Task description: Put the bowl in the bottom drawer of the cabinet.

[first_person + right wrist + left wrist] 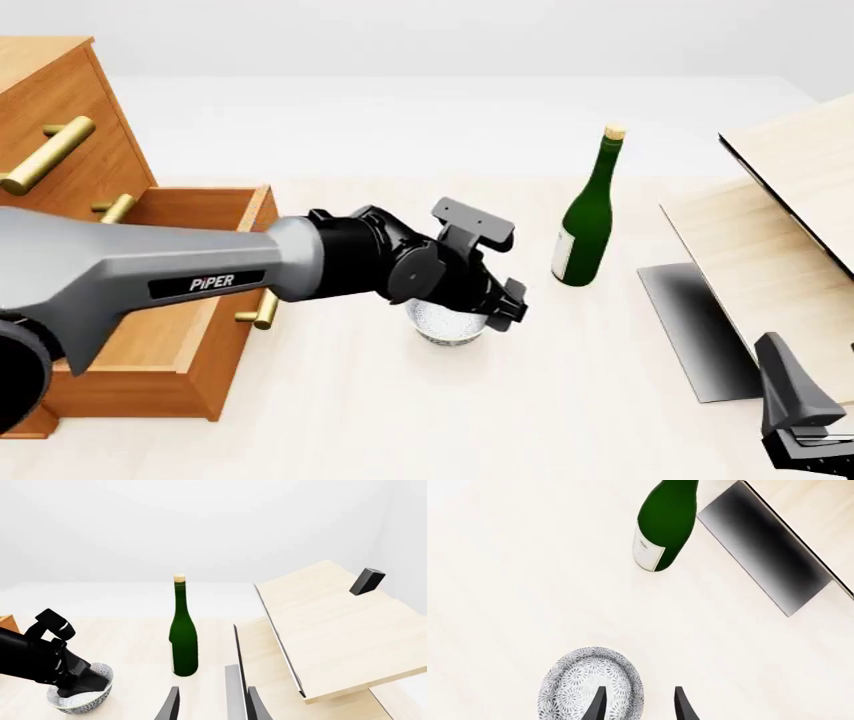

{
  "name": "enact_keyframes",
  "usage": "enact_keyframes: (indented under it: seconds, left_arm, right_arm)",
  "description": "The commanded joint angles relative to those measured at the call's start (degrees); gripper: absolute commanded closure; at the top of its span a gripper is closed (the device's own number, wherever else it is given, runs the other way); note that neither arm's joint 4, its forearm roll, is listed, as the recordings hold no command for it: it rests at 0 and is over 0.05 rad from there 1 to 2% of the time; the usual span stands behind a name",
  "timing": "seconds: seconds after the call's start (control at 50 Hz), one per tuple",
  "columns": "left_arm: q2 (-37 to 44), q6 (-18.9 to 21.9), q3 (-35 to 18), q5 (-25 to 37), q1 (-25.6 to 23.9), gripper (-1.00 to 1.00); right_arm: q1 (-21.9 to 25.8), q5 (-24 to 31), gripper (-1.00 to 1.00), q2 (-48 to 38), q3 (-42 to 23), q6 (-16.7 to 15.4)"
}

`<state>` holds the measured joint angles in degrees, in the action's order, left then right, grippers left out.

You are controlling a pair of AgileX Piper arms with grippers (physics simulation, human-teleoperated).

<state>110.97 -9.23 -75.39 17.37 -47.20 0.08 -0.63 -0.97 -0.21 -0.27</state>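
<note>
Front view: left hand [497, 308] seemingly straddles the bowl's [446, 324] rim.

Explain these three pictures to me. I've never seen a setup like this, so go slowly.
These are simulator renders of two robot arms at a table. One picture looks from above and behind the arms; the other two come from a camera on each wrist.

The left gripper is lowered onto the speckled bowl. Its wrist picture shows one finger over the bowl and the other outside the rim, so it is open and holds nothing yet. The right gripper waits at the side, also open.

At the left stands a wooden cabinet with its bottom drawer pulled out. A green bottle and pale boards stand farther right.
</note>
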Motion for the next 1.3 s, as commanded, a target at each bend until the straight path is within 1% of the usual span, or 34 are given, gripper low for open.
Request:
enact_keyframes:
  seconds: [0.02, 0.34, 0.42, 0.5, 0.74, 0.84, 0.94, 1.04, 1.08, 1.22, 1.3]
  left_arm:
    - [1.2, -0.5, -0.1, -0.6, 0.4, -1.0]
    - [2.4, -1.2, -1.0, -0.2, 0.5, -1.0]
    - [2.6, -1.8, 0.1, -1.1, -0.2, -1.0]
    - [2.4, -2.0, -0.2, -1.0, -0.4, -1.0]
    - [3.3, -4.0, 1.5, -4.3, -0.1, -1.0]
    - [3.7, -3.7, 0.8, -3.5, -0.4, -1.0]
    - [5.3, -4.3, 1.0, -4.2, -0.1, -1.0]
    - [5.9, -3.7, -1.0, -2.8, 1.0, -1.0]
    - [6.1, -4.0, -0.3, -3.2, 0.6, -1.0]
    - [6.7, -3.9, -0.4, -3.1, 0.9, -1.0]
    - [7.0, -4.7, 0.6, -4.4, 0.6, -1.0]
  right_arm:
    - [0.0, 0.0, -1.0, 0.0, 0.0, 0.0]
    - [0.0, 0.0, -1.0, 0.0, 0.0, 0.0]
    - [0.0, 0.0, -1.0, 0.0, 0.0, 0.0]
    - [0.0, 0.0, -1.0, 0.0, 0.0, 0.0]
    - [0.0, 0.0, -1.0, 0.0, 0.0, 0.0]
    - [0.0, 0.0, -1.0, 0.0, 0.0, 0.0]
    - [0.0, 0.0, -1.0, 0.0, 0.0, 0.0]
    - [0.0, 0.0, -1.0, 0.0, 0.0, 0.0]
    - [0.0, 0.0, -1.0, 0.0, 0.0, 0.0]
    - [0.0, 0.0, -1.0, 0.0, 0.0, 0.0]
    - [0.0, 0.0, -1.0, 0.0, 0.0, 0.0]
